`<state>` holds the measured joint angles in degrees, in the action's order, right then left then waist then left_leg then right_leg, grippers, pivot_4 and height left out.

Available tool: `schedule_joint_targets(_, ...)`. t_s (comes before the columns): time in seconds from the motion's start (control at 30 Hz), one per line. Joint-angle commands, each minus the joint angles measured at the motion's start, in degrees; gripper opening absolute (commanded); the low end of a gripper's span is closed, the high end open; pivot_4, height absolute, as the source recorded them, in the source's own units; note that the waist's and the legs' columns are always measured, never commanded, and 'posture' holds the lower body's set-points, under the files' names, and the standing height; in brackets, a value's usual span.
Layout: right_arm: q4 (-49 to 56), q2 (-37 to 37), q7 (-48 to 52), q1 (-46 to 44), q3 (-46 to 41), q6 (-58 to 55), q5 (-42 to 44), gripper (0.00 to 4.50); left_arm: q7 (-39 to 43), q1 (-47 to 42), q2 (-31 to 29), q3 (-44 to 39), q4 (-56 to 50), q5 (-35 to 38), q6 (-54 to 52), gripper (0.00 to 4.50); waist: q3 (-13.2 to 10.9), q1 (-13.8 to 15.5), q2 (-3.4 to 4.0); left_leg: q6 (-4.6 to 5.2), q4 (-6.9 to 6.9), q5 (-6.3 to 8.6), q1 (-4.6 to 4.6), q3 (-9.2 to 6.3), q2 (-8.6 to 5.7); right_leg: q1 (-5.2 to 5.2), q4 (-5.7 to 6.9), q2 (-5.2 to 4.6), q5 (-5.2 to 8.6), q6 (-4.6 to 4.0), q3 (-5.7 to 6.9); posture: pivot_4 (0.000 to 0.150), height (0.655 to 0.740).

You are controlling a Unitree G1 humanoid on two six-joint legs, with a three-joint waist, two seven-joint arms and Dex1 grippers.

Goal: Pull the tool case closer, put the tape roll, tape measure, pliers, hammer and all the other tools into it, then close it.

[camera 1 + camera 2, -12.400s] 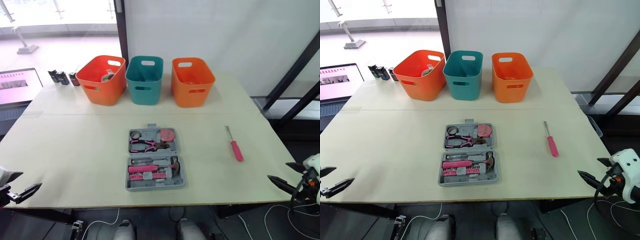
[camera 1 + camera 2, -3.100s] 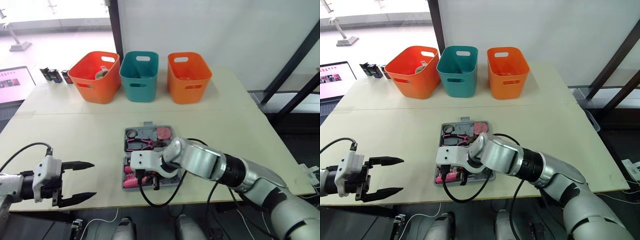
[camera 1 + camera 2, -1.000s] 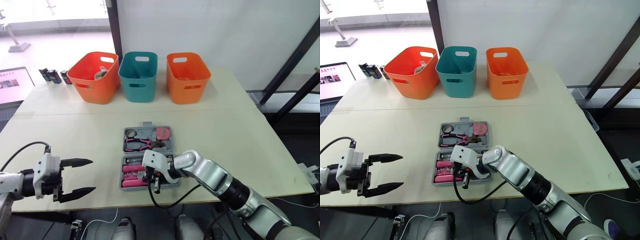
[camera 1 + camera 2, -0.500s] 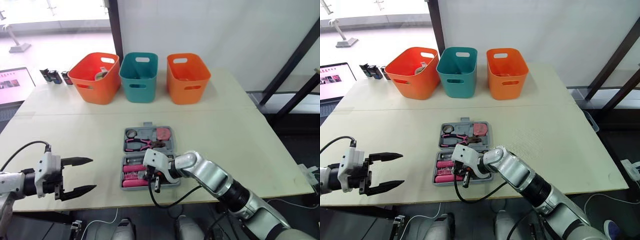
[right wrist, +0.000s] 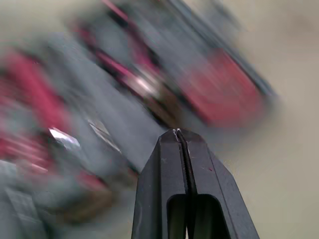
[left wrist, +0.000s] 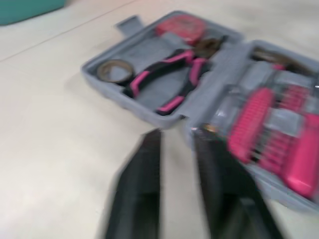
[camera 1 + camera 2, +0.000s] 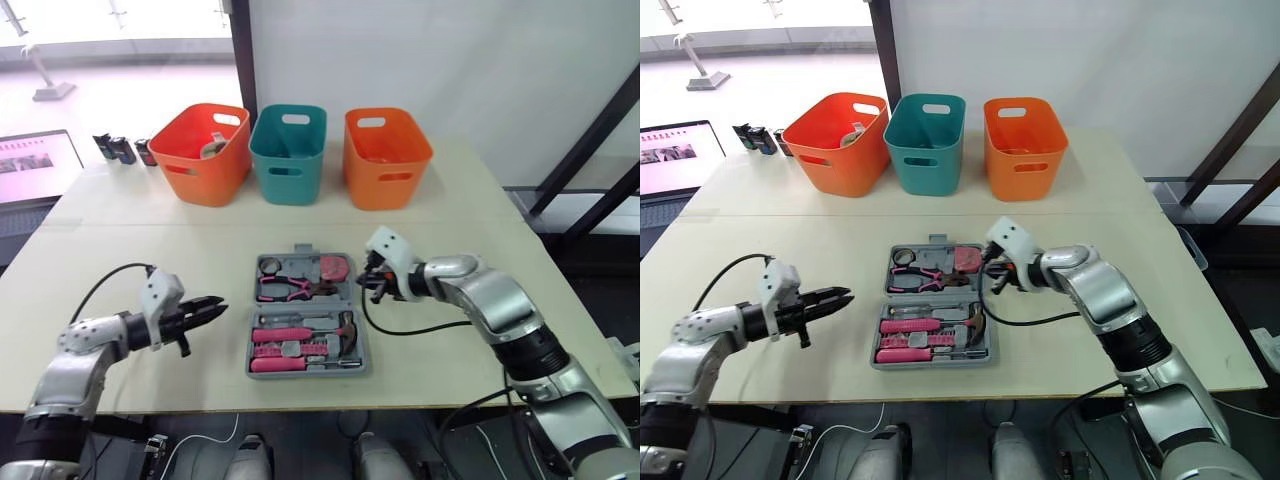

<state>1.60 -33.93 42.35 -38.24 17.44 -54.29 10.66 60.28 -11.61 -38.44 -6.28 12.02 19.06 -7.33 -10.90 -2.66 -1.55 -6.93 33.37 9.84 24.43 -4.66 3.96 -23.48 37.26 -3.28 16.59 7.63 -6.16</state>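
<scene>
- Tool case (image 7: 303, 306) lies open on the tabletop (image 7: 480, 230), centre frame, with pliers (image 7: 285, 290) and hammer (image 7: 300, 333) inside.
- Left hand (image 7: 218, 303), fingers slightly apart, points toward its left edge.
- Right hand (image 7: 368, 285), fingers pressed together, sits beside its upper right corner.

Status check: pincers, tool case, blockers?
Left pincer slightly open, empty, left of tool case. Right pincer shut, empty, at its right edge. Case open, pliers and hammer in. Nothing blocking the lid.

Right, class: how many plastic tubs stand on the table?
3, in a row at the far side: the left orange tub, the teal tub in the middle, the right orange tub.
</scene>
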Motion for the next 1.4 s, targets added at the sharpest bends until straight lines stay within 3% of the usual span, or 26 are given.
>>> schedule_joint_targets(0.03, -2.2, -0.7, 0.4, -0.6, 1.1, 1.9, -2.1, 0.0, -2.5, -3.1, 1.2, 2.3, 4.9, -4.0, 1.7, 0.05, 0.0, -0.4, 0.0, 0.0, -0.06, 0.0, 0.0, 0.0, 0.0, -0.04, 0.0, 0.0, -0.06, 0.11, 0.0, 0.15, 0.74)
schedule_joint_targets(0.2, -5.1, -0.9, 0.9, 0.2, 6.8, 2.5, -6.3, 0.0, -2.7, -6.0, 2.6, 7.9, 11.2, -9.7, 4.2, 0.05, 0.0, -0.8, 0.01, 0.0, -0.15, 0.0, -0.02, -0.03, 0.0, -0.04, 0.07, 0.03, -0.03, 0.2, 0.02, 0.15, 0.74)
schedule_joint_targets(0.43, -5.8, 4.9, 0.2, -0.1, 11.9, 2.7, -9.7, 0.0, -4.4, -9.1, 6.9, 13.4, 14.3, -14.9, 5.9, 0.05, 0.1, -0.5, 0.05, -0.01, 0.06, -0.02, -0.17, -0.06, -0.01, 0.22, 0.1, 0.03, -0.04, 0.15, 0.03, 0.15, 0.74)
schedule_joint_targets(0.77, -1.6, 8.6, 2.7, -0.3, 16.5, 0.8, -12.2, 0.0, -2.6, -7.5, 9.3, 15.8, 10.8, -16.4, 5.7, 0.05, 0.1, 0.1, 0.09, 0.0, 0.15, -0.01, -0.15, -0.09, -0.01, 0.29, 0.09, 0.03, -0.03, 0.19, 0.04, 0.15, 0.74)
schedule_joint_targets(1.07, 11.8, 7.7, 3.0, 3.7, 19.4, -8.2, -11.2, 0.0, -1.4, 0.7, 5.3, 14.7, 1.1, -15.0, 2.5, 0.05, 0.2, -0.2, 0.19, 0.03, -0.25, 0.02, -0.31, -0.09, -0.01, 0.24, 0.08, 0.03, 0.05, 0.27, 0.04, 0.15, 0.74)
schedule_joint_targets(1.4, 18.5, 7.7, 0.9, 7.4, 17.9, -14.1, -10.4, 0.0, -3.0, 7.0, 4.0, 12.9, -5.6, -13.6, -1.2, 0.05, 0.3, -0.8, 0.16, 0.07, -0.23, 0.05, -0.32, -0.09, -0.01, 0.25, 0.06, 0.02, 0.17, 0.07, 0.04, 0.15, 0.74)
